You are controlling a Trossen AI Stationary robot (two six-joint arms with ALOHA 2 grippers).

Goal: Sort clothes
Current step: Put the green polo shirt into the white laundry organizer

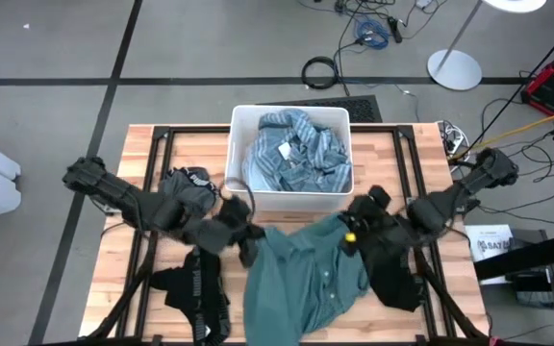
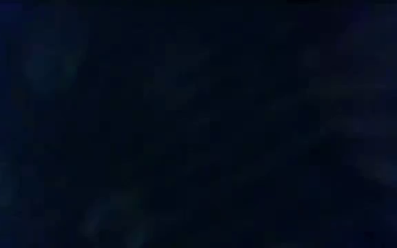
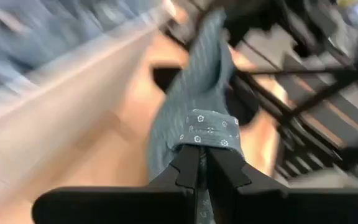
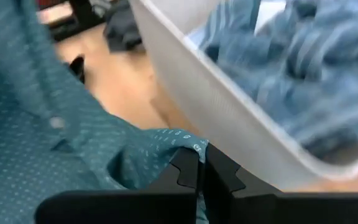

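Holding the teal shirt (image 1: 306, 274) from both sides: left gripper (image 1: 249, 234) is pinched shut on one edge of it, right gripper (image 1: 352, 231) pinched shut on the opposite edge, shirt spread between the two and hanging down onto the table (image 1: 142, 144) toward the near edge.

Left arm comes in from the table's left side, stretched high and diagonal, wrist angled in toward centre. In the left wrist view the fingers (image 3: 191, 171) are closed tight on a cuff-like fold of the shirt with a small flower print on its inner face; the rest of the sleeve runs straight out ahead of the gripper.

Right arm mirrors it from the right side, elbow out past the table edge, wrist pointing in. Right wrist view: fingers (image 4: 219, 174) clamped on a printed shirt edge, bulk of the teal fabric on one side of the gripper.

White bin (image 1: 241, 120) sits just beyond both grippers, between them, with the blue striped garment (image 1: 294, 154) bunched inside. Right wrist view shows the bin wall close ahead of that gripper.

Other clothes: grey one (image 1: 188, 187) under the left arm near its wrist, black one with white lettering (image 1: 198, 293) on the near side of the left gripper, another black one (image 1: 397, 274) below the right gripper, partly under the shirt.

Low view is dark, shows nothing usable.
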